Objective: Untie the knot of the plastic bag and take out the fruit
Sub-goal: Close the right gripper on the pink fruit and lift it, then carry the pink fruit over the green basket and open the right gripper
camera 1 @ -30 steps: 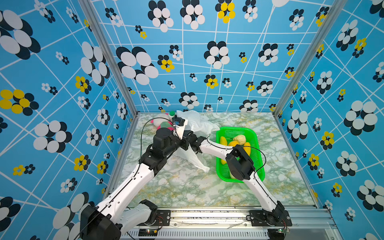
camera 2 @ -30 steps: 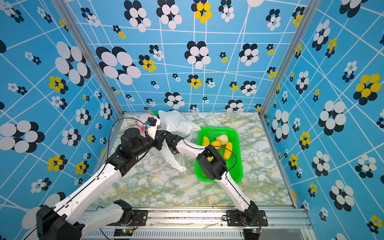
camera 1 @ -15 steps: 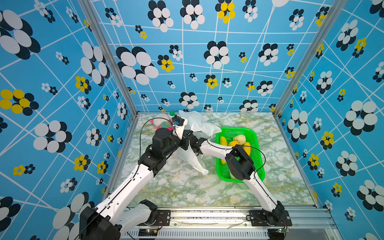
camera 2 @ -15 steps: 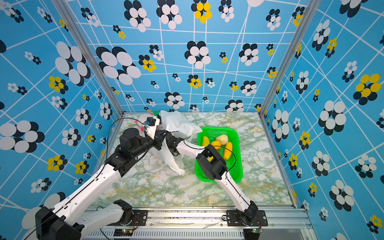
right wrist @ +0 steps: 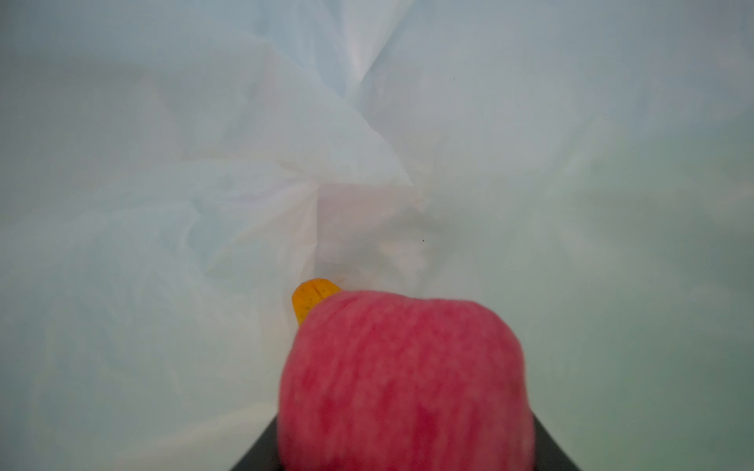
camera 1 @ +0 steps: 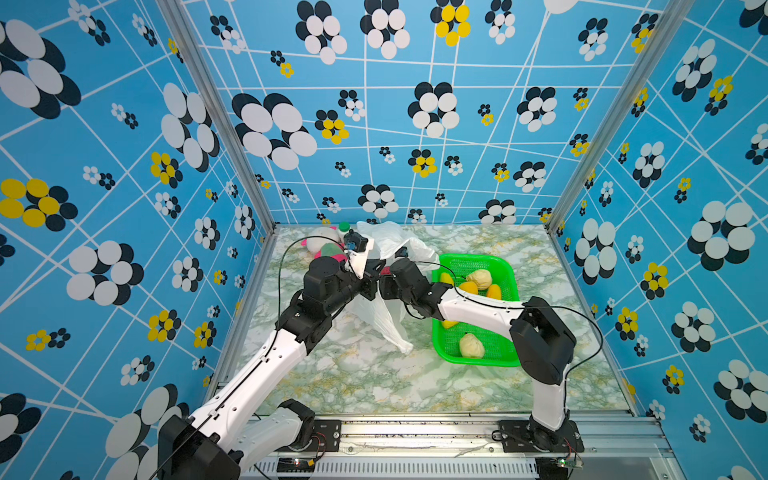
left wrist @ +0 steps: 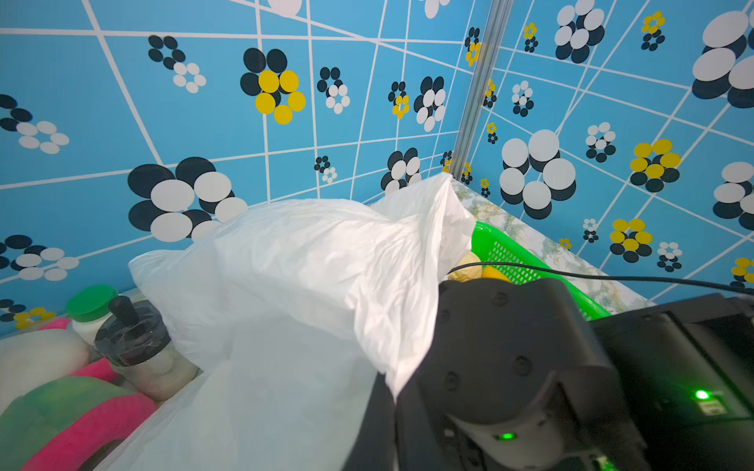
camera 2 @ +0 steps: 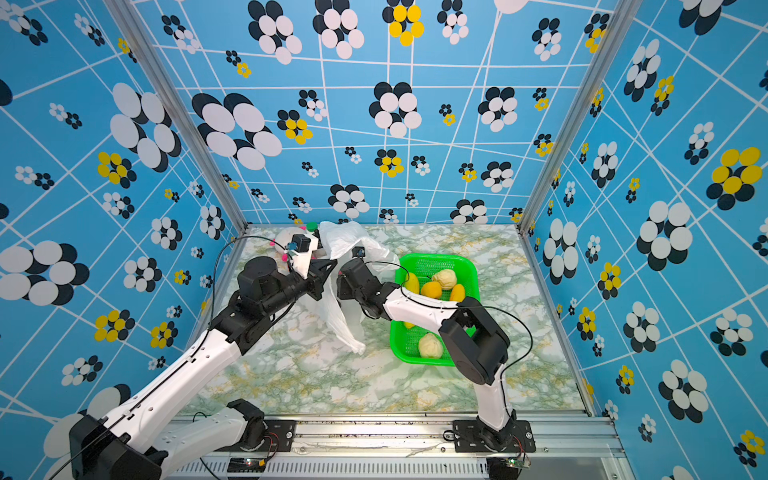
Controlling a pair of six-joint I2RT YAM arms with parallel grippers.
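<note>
basket [camera 1: 478, 361]: six fruit [camera 1: 479, 279] in there
bag [left wrist: 306, 265]: just one, left gripper [camera 1: 368, 289] pinching it
right gripper [camera 1: 385, 286]: clamped on one red fruit [right wrist: 404, 379], inside bag

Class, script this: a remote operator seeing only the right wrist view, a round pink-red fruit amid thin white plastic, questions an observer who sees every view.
Operator: Where should this round pink-red fruit go?
Observer: In both top views a green plastic mesh basket sits right of the thin white plastic bag, holding cream bumpy and yellow fruit pieces.
Operator: What keeps the bag up around me?
Observer: The left end effector, shut, appears to pinch the bag's edge.
</note>
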